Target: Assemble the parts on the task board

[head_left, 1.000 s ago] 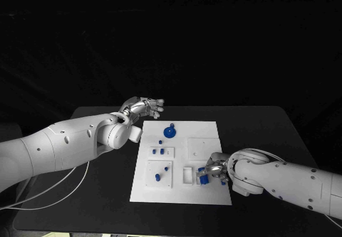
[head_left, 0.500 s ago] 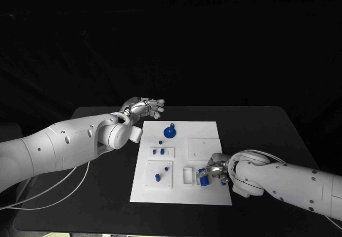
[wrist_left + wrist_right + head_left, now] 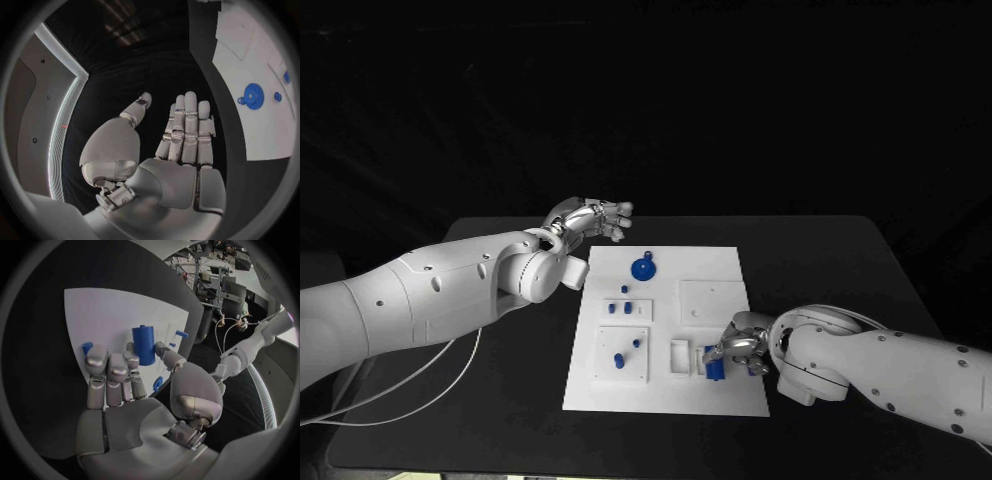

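The right robot hand pinches a blue cylinder part over the lower right of the task board. I judge it is being lifted; next it must be carried left to the white tray. The left robot hand hovers open, upper left.

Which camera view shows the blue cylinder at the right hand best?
The right wrist view: the blue cylinder stands large and upright between the right hand's fingers. The head view shows it small and partly hidden. The left wrist view gives nothing of it.
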Tool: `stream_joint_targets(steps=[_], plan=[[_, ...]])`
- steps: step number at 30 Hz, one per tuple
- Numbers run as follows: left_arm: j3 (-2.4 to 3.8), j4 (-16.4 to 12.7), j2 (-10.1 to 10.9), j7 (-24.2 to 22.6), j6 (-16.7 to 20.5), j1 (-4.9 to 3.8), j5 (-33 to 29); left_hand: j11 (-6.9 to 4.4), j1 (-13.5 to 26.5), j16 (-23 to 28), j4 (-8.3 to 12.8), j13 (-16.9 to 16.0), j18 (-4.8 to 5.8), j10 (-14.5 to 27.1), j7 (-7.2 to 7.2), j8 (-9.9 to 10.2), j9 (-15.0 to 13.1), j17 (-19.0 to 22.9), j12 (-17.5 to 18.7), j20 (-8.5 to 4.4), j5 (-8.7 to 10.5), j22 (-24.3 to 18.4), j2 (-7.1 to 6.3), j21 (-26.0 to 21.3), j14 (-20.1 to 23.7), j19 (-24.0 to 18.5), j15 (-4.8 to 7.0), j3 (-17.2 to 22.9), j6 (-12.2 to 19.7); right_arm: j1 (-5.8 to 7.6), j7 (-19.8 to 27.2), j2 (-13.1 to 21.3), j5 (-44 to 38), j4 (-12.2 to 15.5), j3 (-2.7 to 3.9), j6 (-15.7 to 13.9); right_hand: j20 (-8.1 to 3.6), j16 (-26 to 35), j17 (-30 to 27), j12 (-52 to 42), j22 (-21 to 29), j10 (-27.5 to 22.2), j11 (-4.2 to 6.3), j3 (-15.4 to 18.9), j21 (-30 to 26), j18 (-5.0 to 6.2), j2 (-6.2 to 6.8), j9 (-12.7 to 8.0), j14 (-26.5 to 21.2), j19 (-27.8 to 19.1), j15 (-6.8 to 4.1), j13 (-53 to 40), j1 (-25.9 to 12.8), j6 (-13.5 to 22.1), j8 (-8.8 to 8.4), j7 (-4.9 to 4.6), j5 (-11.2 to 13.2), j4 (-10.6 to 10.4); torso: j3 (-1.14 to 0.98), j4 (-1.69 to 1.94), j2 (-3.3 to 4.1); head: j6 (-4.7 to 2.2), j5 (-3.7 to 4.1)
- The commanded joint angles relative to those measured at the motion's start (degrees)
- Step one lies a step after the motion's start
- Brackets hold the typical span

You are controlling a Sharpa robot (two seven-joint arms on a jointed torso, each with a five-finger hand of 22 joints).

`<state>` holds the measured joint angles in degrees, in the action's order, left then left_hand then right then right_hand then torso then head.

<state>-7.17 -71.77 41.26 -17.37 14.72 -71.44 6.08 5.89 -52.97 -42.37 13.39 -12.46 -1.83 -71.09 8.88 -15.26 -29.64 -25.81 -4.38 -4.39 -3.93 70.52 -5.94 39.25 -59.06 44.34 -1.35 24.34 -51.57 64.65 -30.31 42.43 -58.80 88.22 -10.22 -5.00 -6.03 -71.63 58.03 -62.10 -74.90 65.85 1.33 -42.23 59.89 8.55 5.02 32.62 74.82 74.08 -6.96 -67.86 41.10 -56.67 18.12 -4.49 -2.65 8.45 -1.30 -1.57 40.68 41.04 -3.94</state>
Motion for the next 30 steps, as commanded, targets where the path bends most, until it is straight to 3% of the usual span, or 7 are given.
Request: stream_joint_targets(steps=[1,14,21,30], plan=[[0.04,-0.08,-0.12,-0.42,-0.74,-0.03,-0.31,-0.04,0.36,0.28,0.07,0.08,-1.16,0.37,0.01,-0.18,0.09,-0.09,0.15,0.25,-0.02,0.09,0.25,-0.27,0.01,-0.08,-0.18,-0.39,0.21,0.27,-0.36,-0.62,2.36,0.41,0.04,0.37,0.42,0.23,0.03,0.30,-1.07,0.31,0.00,-0.20,0.29,6.45,0.24,-0.02,0.12,0.07,-0.47,0.09,-0.82,-0.93,0.10,-0.57,-0.25,0.03,0.02,0.05,0.02,-0.11,0.12],[0.04,-0.08,-0.41,-0.37,-0.81,-0.04,-0.31,-0.05,0.41,0.32,0.08,0.08,-1.16,0.36,0.00,-0.20,0.10,-0.14,0.13,0.26,-0.05,0.11,0.29,-0.30,0.00,-0.07,-0.18,-0.43,0.18,0.27,-0.20,-5.04,3.14,-3.18,0.04,0.67,0.44,0.24,0.05,0.43,-1.00,0.43,0.03,-0.16,0.38,6.45,0.63,-0.25,0.14,0.09,-0.51,0.13,-1.90,-1.10,-0.14,-0.54,-0.20,-0.05,0.11,0.12,0.06,-0.01,0.04],[0.04,-0.04,-0.54,-0.32,-0.87,-0.04,-0.31,-0.05,0.43,0.34,0.09,0.08,-1.16,0.36,-0.01,-0.21,0.10,-0.17,0.12,0.26,-0.07,0.12,0.31,-0.32,0.00,-0.06,-0.19,-0.45,0.17,0.21,-0.08,-7.26,3.78,-6.07,-0.04,1.12,0.42,0.24,0.06,0.45,-0.99,0.44,0.03,-0.13,0.40,6.45,0.75,-0.29,0.14,0.09,-0.52,0.12,-2.05,-1.12,-0.19,-0.54,-0.21,0.04,0.06,0.20,0.04,0.13,-0.17],[0.04,0.01,-0.59,-0.24,-0.92,-0.05,-0.31,-0.05,0.47,0.37,0.09,0.08,-1.16,0.35,-0.01,-0.22,0.11,-0.20,0.11,0.27,-0.08,0.14,0.33,-0.35,-0.01,-0.05,-0.19,-0.48,0.16,0.05,-0.03,-8.23,4.03,-6.23,-0.13,2.24,0.41,0.24,0.07,0.48,-0.98,0.43,0.03,-0.05,0.42,6.45,0.85,-0.35,0.14,0.08,-0.52,0.11,-2.23,-1.11,-0.27,-0.55,-0.21,0.14,0.03,0.04,0.06,0.28,-0.55]])
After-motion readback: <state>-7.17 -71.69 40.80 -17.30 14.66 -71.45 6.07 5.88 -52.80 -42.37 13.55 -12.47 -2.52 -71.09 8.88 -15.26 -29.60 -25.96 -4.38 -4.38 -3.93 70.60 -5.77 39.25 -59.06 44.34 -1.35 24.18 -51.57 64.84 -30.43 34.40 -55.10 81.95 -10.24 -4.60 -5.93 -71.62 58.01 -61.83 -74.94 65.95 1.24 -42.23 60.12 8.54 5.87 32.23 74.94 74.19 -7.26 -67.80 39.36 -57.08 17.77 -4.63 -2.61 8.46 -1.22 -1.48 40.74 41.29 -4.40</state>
